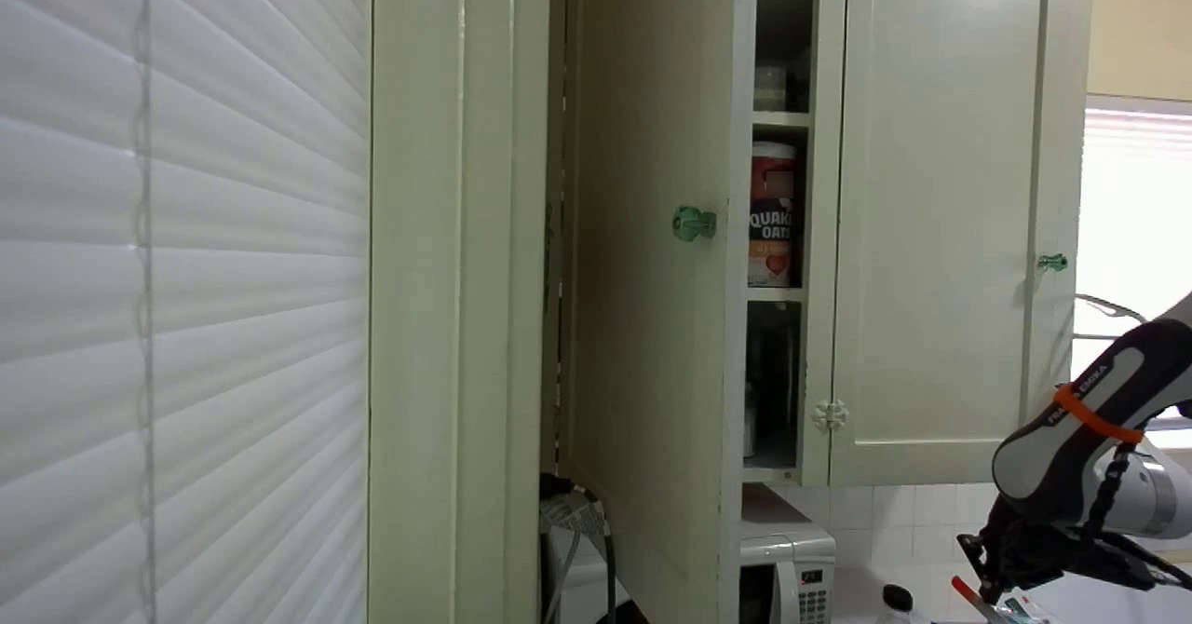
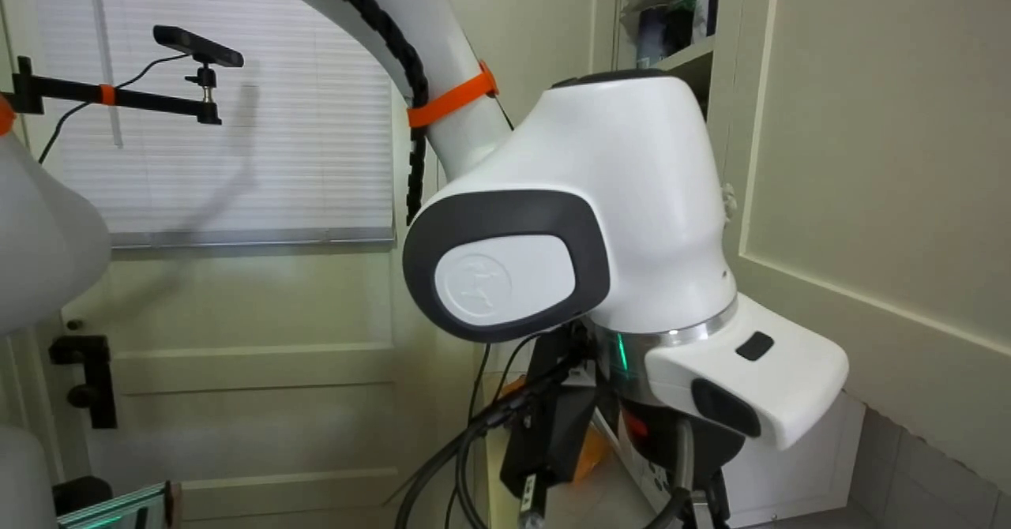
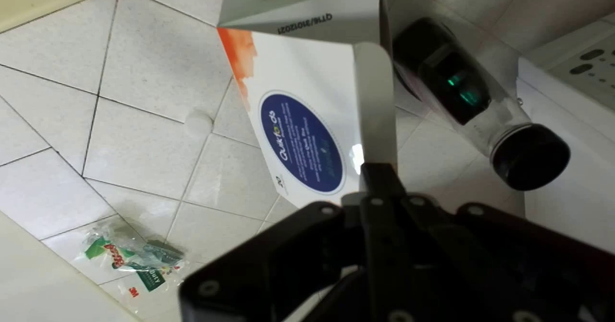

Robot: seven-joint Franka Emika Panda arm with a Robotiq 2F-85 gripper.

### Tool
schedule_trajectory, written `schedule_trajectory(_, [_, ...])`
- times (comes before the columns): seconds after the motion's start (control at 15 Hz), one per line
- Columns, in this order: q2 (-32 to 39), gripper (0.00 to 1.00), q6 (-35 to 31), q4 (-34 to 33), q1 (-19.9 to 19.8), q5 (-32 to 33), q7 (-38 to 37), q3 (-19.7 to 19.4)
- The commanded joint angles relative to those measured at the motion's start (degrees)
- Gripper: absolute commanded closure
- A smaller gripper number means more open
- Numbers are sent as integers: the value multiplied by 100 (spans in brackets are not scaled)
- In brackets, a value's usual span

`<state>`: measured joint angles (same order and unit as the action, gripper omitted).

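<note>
My gripper (image 3: 371, 190) is low in the wrist view, with its fingers close together. It is shut on the side edge of an open white carton (image 3: 305, 77) with a blue oval label and an orange corner. The carton's flaps stand open at the top of that view, and its grip point is partly hidden by the fingers. A clear bottle with a black cap (image 3: 480, 105) lies to the right of the carton in that view. In an exterior view the gripper (image 1: 1001, 559) is at the lower right, with an orange-edged piece (image 1: 973, 592) just below it.
A clear green-printed wrapper (image 3: 134, 259) and a small white disc (image 3: 198, 123) lie on the white tiled counter (image 3: 144, 53). A microwave (image 1: 792, 573) stands under the cupboards. One cupboard door (image 1: 652, 261) stands open, beside shelves with an oats canister (image 1: 773, 214).
</note>
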<state>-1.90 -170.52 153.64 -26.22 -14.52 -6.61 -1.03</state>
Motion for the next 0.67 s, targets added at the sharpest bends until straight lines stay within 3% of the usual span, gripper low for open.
schedule_trajectory(0.0, [105,100,120,-73,106,-501,395,11])
schedule_trajectory(0.27, [76,100,158,-126,195,-1132,902,69])
schedule_trajectory(0.6, [168,100,138,-137,161,-1147,1023,48])
